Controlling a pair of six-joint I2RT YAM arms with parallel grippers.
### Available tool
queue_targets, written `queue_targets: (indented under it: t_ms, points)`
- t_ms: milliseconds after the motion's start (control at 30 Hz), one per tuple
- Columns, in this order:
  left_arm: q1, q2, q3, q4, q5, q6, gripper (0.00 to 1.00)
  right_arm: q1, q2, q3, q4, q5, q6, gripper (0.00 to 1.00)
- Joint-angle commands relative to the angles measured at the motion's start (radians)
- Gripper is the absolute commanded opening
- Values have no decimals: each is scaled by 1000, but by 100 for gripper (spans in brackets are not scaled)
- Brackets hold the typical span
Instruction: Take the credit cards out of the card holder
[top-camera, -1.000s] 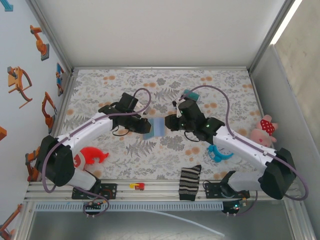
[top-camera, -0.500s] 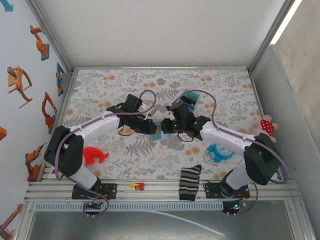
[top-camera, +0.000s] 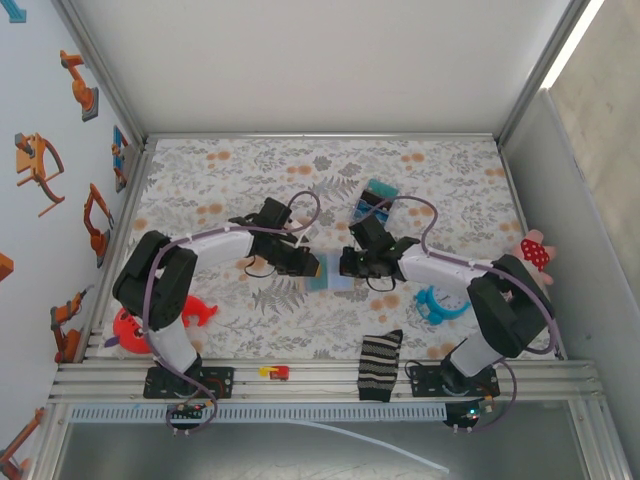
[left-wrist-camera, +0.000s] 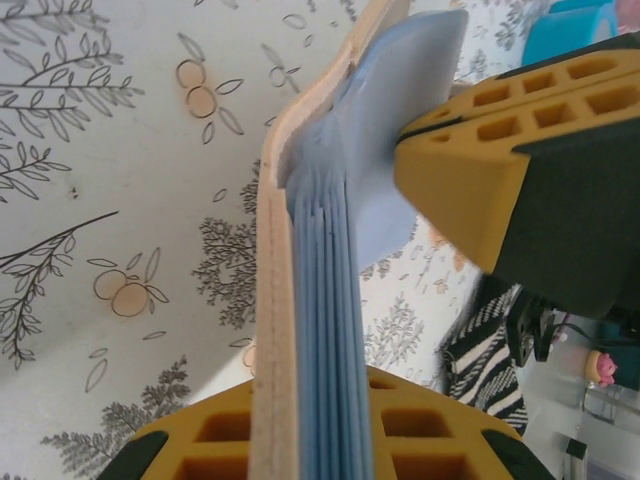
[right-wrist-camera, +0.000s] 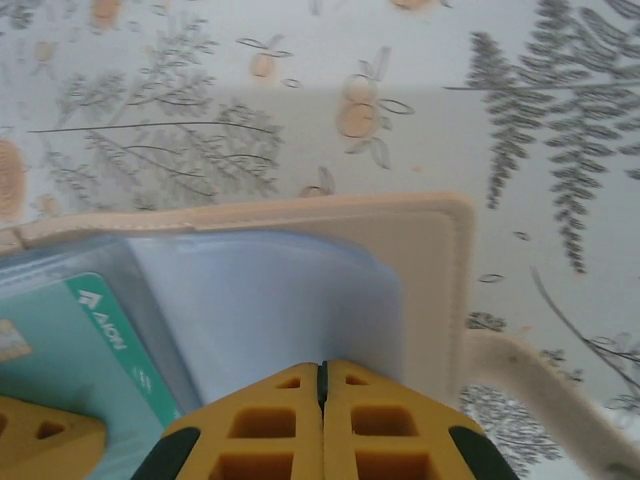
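1. Two end effectors meet over the middle of the table (top-camera: 230, 170). The card holder (right-wrist-camera: 440, 280) spans the gap between them, its long axis running from one arm to the other.
2. The left end effector (left-wrist-camera: 315, 445) is clamped on one end of the card holder, which it sees edge-on: tan cover on one side, stacked light blue sleeves beside it.
3. The right end effector (right-wrist-camera: 322, 395) is closed, its pads pinching a light blue inner panel at the opposite end.
4. A teal card (right-wrist-camera: 95, 345) sits in a clear sleeve, offset from the right fingertips toward the left arm's end.
5. Judgement: the right end effector holds sleeve, not card. It likely needs to shift along that axis to the card's edge, with the left arm as anchor.
6. Whether the holder touches the table cannot be told.
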Motion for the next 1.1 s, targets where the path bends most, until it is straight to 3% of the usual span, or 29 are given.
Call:
queue_targets:
  t_ms: [0, 267, 367, 533, 700, 833, 1067]
  points:
    - [10, 29, 11, 18, 38, 18, 16, -24, 14, -30, 43, -16, 31, 4]
    - [16, 90, 47, -7, 9, 38, 33, -41, 74, -35, 68, -30, 31, 4]
    - [20, 80, 53, -39, -42, 57, 44, -47, 87, -35, 70, -31, 33, 3]
    - [28, 28, 53, -102, -175, 74, 64, -63, 95, -43, 70, -32, 38, 3]
    - [16, -34, 54, -181, -362, 81, 77, -68, 88, -46, 67, -34, 41, 3]
    - [-20, -100, 54, -237, -563, 76, 81, -69, 84, -46, 64, -33, 48, 3]
    - [-97, -214, -6, -192, -688, 7, 81, -68, 57, -40, 45, -26, 51, 3]
